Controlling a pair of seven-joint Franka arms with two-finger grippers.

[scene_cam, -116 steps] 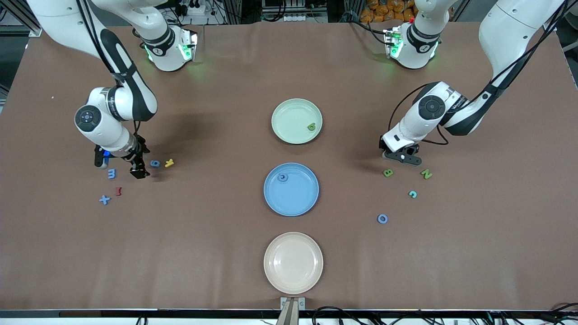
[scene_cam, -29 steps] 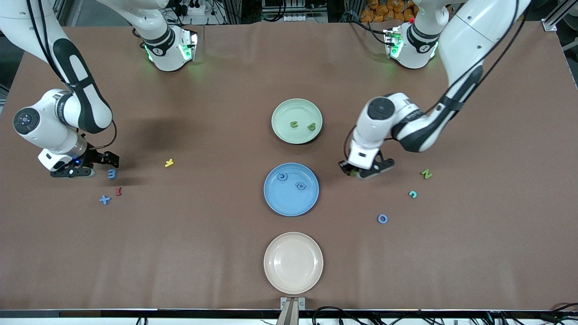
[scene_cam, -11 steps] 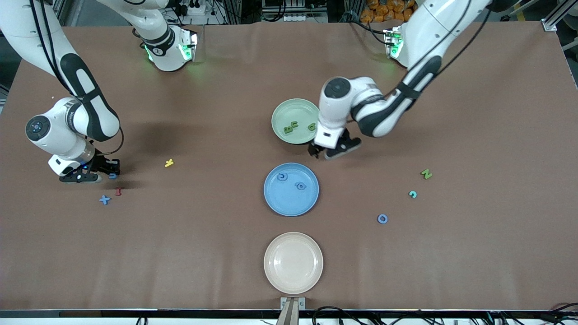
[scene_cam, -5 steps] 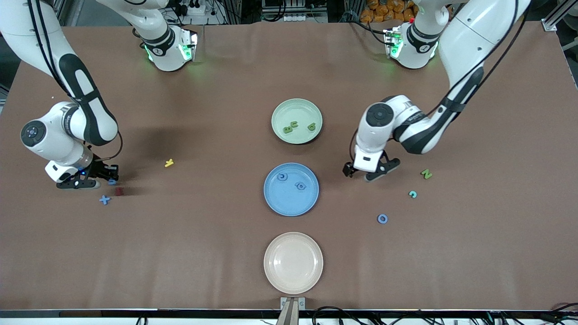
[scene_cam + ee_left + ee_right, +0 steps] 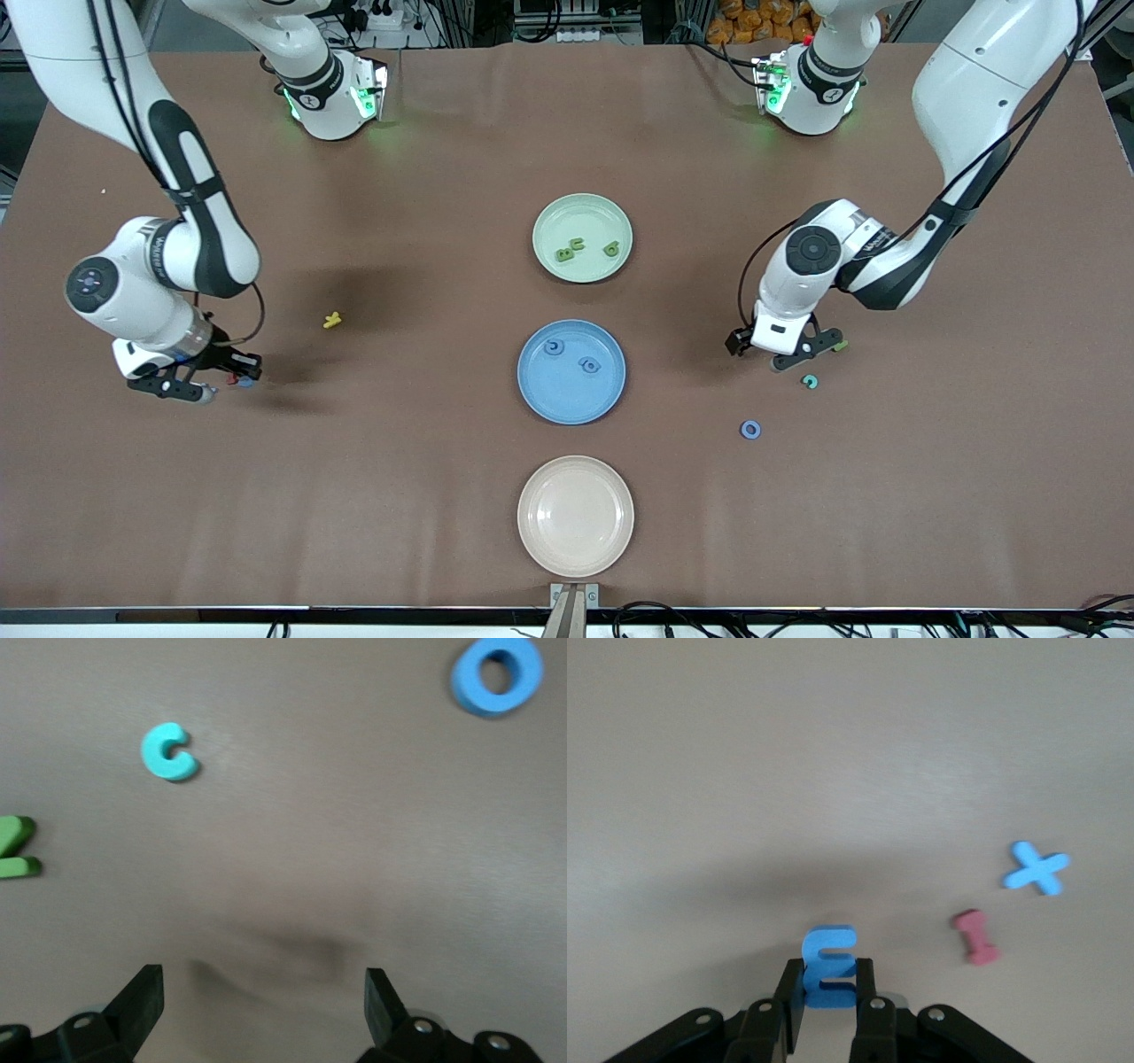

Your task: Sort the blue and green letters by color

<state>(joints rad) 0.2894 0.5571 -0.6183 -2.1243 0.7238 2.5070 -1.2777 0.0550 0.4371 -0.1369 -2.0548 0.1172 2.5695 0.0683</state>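
Observation:
My right gripper [image 5: 239, 374] is shut on a blue letter [image 5: 828, 957] shaped like an E and holds it above the table [image 5: 399, 461] at the right arm's end. A blue X [image 5: 1036, 870] lies below it. My left gripper [image 5: 784, 350] is open and empty, low over the table beside a green N [image 5: 839, 345], which also shows in the left wrist view [image 5: 16, 846]. A blue O [image 5: 750, 430] lies nearer the front camera. The green plate [image 5: 585, 213] holds three green letters [image 5: 578, 244]. The blue plate [image 5: 567, 399] holds two blue letters [image 5: 589, 364].
A teal C [image 5: 809, 382] lies by my left gripper. A dark red I [image 5: 974, 936] lies beside the blue X. A yellow letter [image 5: 332, 320] lies between my right gripper and the plates. An empty beige plate [image 5: 576, 523] stands nearest the front camera.
My left gripper has moved from beside the blue plate toward the left arm's end, up to the green N. My right gripper has risen and shifted with the blue letter in it.

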